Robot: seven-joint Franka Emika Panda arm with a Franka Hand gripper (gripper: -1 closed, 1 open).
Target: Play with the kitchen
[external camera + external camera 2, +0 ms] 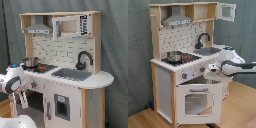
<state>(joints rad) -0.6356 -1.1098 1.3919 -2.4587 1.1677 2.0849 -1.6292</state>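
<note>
The kitchen (183, 70) is a tall toy of white and light wood, standing upright. It has a black tap, a grey sink, a small pot on the stove, knobs, a hood and an oven door with a window.

Soft even indoor light, no harsh glare, faint shadows, both exterior views blurry throughout, details smeared

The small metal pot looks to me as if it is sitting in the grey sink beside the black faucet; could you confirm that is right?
Not quite: the small metal pot sits on the stovetop, not in the grey sink. The second exterior view shows it; the sink does lie beside the black faucet.
</note>
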